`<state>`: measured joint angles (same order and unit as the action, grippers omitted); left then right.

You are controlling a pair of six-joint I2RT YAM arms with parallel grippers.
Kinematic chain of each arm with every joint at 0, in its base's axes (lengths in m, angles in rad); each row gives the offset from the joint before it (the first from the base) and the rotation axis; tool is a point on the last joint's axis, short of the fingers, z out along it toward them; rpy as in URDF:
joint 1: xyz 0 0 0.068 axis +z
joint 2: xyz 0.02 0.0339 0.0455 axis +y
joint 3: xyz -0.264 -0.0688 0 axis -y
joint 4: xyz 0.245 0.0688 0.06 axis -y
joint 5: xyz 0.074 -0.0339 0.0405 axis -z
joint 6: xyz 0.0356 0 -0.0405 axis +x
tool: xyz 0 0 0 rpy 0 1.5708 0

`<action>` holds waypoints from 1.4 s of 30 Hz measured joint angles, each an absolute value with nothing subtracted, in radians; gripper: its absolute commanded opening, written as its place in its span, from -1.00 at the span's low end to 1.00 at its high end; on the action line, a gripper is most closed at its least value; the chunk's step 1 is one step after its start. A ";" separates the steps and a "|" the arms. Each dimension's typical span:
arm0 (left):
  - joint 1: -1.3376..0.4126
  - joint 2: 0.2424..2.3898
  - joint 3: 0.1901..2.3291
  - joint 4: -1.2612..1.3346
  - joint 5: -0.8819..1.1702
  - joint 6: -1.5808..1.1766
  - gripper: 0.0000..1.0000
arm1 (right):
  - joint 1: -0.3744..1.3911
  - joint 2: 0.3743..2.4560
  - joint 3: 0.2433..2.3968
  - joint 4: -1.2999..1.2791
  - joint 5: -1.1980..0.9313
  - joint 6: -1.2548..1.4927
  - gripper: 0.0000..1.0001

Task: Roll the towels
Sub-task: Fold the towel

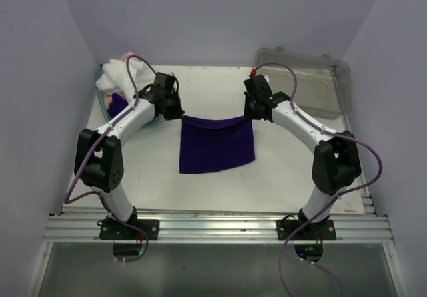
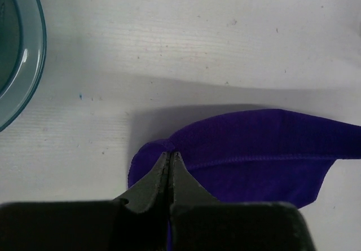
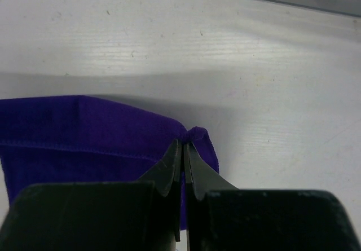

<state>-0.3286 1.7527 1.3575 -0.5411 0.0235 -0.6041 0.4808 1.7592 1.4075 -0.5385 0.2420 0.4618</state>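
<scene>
Jaws of the left arm (image 1: 127,127) and right arm (image 1: 300,123) clamp the far corners of the dark purple towel (image 1: 217,143), stretching that edge above the bench (image 1: 213,90).

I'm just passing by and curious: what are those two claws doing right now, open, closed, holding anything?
Left gripper: closed, pinching one corner of the purple towel.
Right gripper: closed, pinching the purple towel's other far corner.

We see a scuffed white table (image 1: 213,190), plain pale walls (image 1: 220,17) at 9, 12 and 3 o'clock, metal rail (image 1: 220,229) at 6 o'clock; light even.
</scene>
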 measured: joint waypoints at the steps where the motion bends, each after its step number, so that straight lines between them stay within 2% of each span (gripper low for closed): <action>1: -0.327 1.747 1.360 -0.542 0.033 -0.600 -1.00 | 0.479 1.744 1.407 -0.540 0.237 0.461 -1.00; 5: -0.327 1.678 1.362 -0.551 0.066 -0.578 -1.00 | 0.479 1.622 1.407 -0.553 0.211 0.458 -1.00; 10: -0.327 1.499 1.390 -0.561 0.102 -0.552 -1.00 | 0.479 1.374 1.429 -0.557 0.184 0.452 -1.00; 15: -0.327 1.325 1.425 -0.563 0.146 -0.535 -1.00 | 0.479 1.240 1.437 -0.572 0.157 0.445 -1.00; 32: -0.327 0.929 1.430 -0.680 0.275 -0.559 -1.00 | 0.479 0.925 1.436 -0.725 -0.045 0.431 -1.00; 38: -0.327 0.873 1.372 -0.673 0.284 -0.591 -1.00 | 0.479 0.855 1.365 -0.736 -0.059 0.461 -1.00; 42: -0.327 0.921 1.254 -0.661 0.272 -0.603 -1.00 | 0.479 0.901 1.261 -0.724 -0.009 0.469 -1.00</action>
<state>-0.3275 0.9211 1.2541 -0.6605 0.2718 -0.6029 0.4793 0.9009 1.2610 -0.7242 -0.0090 0.4686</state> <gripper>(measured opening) 0.005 0.014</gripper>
